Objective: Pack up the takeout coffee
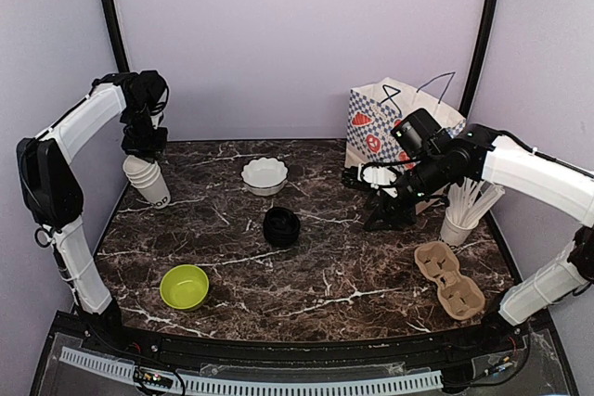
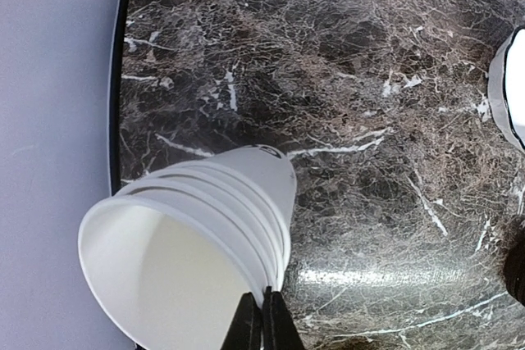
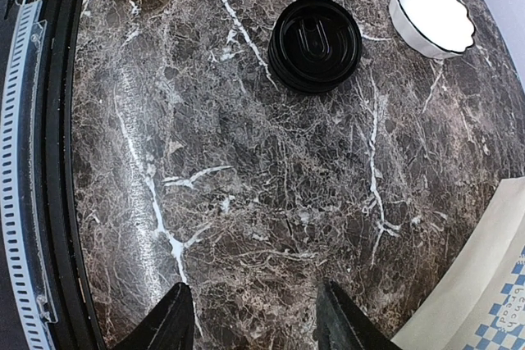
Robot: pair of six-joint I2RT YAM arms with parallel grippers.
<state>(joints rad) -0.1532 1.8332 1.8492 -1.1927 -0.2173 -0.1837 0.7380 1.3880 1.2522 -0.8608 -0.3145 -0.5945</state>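
One stack of white paper cups (image 1: 148, 181), several nested, exact number unclear; one stack of black lids (image 1: 281, 226); one white scalloped bowl (image 1: 264, 175); one green bowl (image 1: 184, 287); one cardboard carrier (image 1: 449, 279); one cup of straws (image 1: 457, 229); one paper bag (image 1: 380, 118)

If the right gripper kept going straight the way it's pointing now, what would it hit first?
Most likely the bare marble tabletop: the right gripper, open and empty, tilts down at it. The stack of black lids lies farther along that line, though depth is hard to judge.

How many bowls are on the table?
2. A white scalloped bowl sits near the back middle of the dark marble table. A round lime-green bowl sits at the front left. None seem hidden.
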